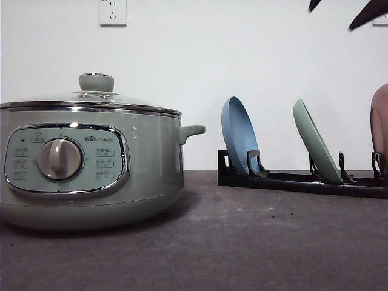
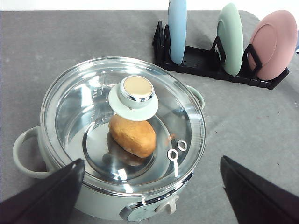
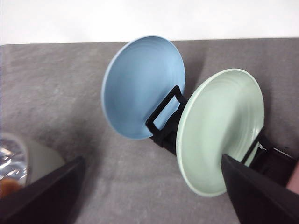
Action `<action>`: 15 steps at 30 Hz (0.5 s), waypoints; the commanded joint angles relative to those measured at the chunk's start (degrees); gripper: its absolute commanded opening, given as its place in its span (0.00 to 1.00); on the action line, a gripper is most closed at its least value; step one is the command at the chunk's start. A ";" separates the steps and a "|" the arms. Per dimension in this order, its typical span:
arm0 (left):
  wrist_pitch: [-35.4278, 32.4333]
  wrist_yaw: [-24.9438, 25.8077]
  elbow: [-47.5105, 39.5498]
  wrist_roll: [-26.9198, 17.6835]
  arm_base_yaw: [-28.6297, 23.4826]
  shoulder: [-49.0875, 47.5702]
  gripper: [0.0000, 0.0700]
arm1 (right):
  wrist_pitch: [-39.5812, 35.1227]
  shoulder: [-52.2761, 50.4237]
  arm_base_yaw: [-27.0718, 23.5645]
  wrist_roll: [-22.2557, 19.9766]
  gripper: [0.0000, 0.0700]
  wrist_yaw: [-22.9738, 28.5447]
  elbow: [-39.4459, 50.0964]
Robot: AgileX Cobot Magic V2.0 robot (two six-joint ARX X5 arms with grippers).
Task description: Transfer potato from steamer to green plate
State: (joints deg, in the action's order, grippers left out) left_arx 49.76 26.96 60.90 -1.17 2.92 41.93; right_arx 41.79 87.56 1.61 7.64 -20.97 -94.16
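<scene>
Left claw [image 2: 149,186], spread wide and empty, above lidded steamer [image 2: 122,140]; lift lid knob [image 2: 136,91] vertically before reaching potato [image 2: 132,135].

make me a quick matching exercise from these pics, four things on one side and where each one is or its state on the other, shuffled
Things:
1. potato
2. glass lid
3. green plate
4. blue plate

Places or states:
A. on edge in the rack, nearest the steamer
B. closed on top of the steamer
C. inside the steamer, under the lid
D. on edge in the rack, between the blue and pink plates

Pairs: 1-C, 2-B, 3-D, 4-A
</scene>
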 commanded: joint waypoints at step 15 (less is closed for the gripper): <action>-0.03 0.11 1.42 -0.79 0.11 0.26 0.85 | -9.43 18.27 2.56 2.69 0.76 0.31 -3.88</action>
State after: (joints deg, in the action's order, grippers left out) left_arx 50.01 26.96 60.91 -1.17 2.92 41.93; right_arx 33.14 104.54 3.91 9.52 -20.80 -96.62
